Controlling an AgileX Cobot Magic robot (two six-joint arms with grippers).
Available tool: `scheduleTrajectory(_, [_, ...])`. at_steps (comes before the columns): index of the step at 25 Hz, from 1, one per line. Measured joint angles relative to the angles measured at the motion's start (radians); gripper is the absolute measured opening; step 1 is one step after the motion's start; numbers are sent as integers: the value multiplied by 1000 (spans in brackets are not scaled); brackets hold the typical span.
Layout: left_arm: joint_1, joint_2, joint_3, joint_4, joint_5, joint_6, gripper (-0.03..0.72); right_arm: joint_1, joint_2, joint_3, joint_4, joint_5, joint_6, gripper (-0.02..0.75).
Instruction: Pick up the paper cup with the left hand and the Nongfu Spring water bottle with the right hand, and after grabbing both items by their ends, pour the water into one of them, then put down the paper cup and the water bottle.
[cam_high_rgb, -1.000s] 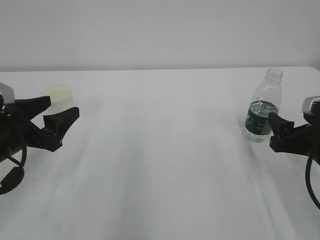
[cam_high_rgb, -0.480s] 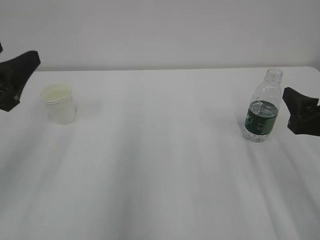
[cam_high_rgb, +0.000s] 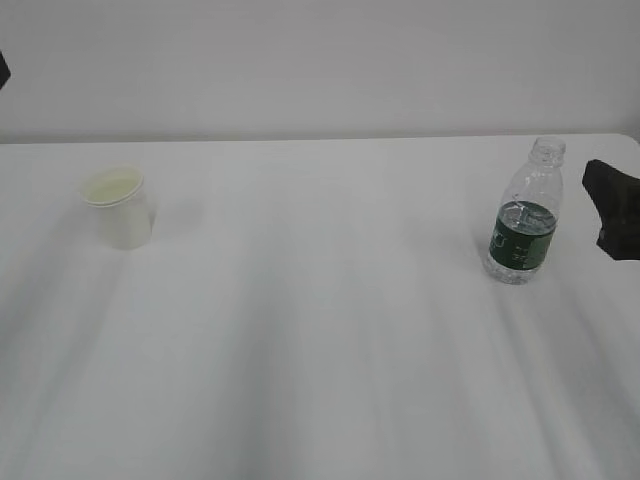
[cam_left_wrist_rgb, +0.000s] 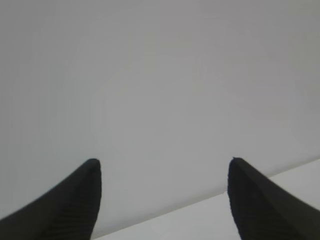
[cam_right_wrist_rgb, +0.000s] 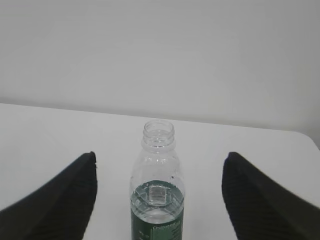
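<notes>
The white paper cup (cam_high_rgb: 118, 207) stands upright at the left of the table, free of any grip. The Nongfu Spring water bottle (cam_high_rgb: 525, 215) stands upright at the right, capless, with water (cam_right_wrist_rgb: 150, 200) up to the top of its green label. My right gripper (cam_right_wrist_rgb: 160, 157) is open and raised in front of the bottle (cam_right_wrist_rgb: 156, 220), which shows between its wide-apart fingers without touching them. One black finger (cam_high_rgb: 610, 200) shows at the right edge of the exterior view. My left gripper (cam_left_wrist_rgb: 162, 164) is open and empty, facing the wall. The cup is out of the left wrist view.
The white table (cam_high_rgb: 330, 330) runs to a plain pale wall (cam_high_rgb: 320, 60) behind. Its back edge (cam_left_wrist_rgb: 200, 202) shows low in the left wrist view. Only a dark sliver of the left arm (cam_high_rgb: 2, 68) shows at the upper left edge.
Both arms have drawn back outward and upward. The left one left the cup and almost left the exterior view. The right one backed away from the bottle to the right edge.
</notes>
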Motion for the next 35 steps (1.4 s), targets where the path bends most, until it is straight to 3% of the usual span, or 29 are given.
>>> scheduleTrajectory(19, [0, -299, 0, -20, 284, -5, 559, 0, -273, 2, -2, 285, -30, 594])
scheduleTrajectory(35, [0, -520, -66, 5, 583, -35, 558, 0, -565, -65, -4, 633, -81, 594])
